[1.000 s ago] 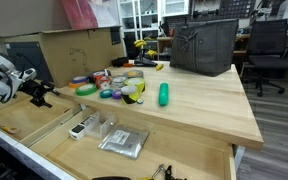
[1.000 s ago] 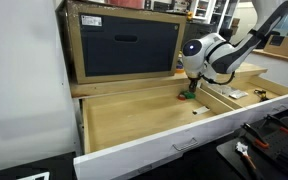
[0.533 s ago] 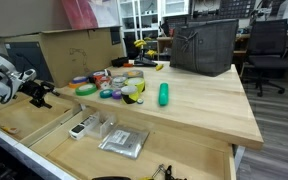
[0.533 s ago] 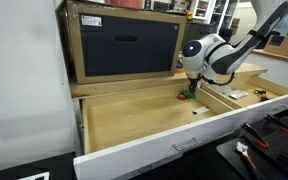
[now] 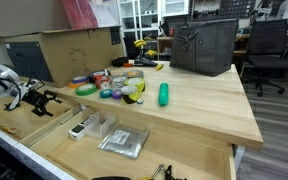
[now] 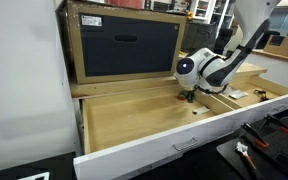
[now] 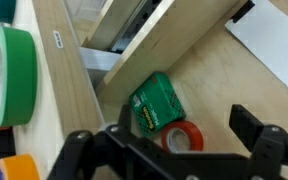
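My gripper [image 7: 169, 135] is open and low inside an open wooden drawer [image 6: 134, 115]. Between its jaws lies a red tape roll [image 7: 184, 138], flat on the drawer floor. A green tape box [image 7: 156, 103] lies touching the roll, close to the drawer's side wall. The jaws stand on either side of the roll and hold nothing. In both exterior views the gripper [image 5: 46, 100] [image 6: 189, 95] reaches down into the drawer's far corner, and in the second the roll and box show just under it.
The wooden tabletop [image 5: 199, 105] carries a green tape roll [image 5: 85, 88], a green bottle [image 5: 164, 94], several small items and a black bag [image 5: 204, 45]. A cardboard box [image 5: 74, 48] stands behind. A neighbouring drawer compartment holds packets [image 5: 122, 142].
The gripper has dropped lower into the drawer and shifted slightly, closer to the red roll and green box. Nothing else has moved.
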Robot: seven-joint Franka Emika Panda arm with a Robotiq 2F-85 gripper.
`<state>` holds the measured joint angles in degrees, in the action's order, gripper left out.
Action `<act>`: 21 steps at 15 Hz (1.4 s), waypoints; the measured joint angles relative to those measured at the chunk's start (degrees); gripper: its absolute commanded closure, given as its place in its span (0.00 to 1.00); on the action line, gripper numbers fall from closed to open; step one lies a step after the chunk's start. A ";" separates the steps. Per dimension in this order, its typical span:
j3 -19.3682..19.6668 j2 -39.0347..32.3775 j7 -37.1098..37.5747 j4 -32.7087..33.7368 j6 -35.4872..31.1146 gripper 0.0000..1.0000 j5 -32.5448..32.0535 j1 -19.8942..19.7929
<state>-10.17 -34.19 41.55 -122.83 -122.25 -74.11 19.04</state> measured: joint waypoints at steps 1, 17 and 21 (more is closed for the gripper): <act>0.01 -1.10 0.23 0.74 1.69 0.00 -1.19 0.66; -1.27 -15.10 7.55 10.77 24.99 1.00 -13.90 6.79; -1.30 -15.15 7.55 10.83 25.06 1.00 -17.48 6.24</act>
<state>-11.47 -49.34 49.10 -111.99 -97.19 -91.59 25.28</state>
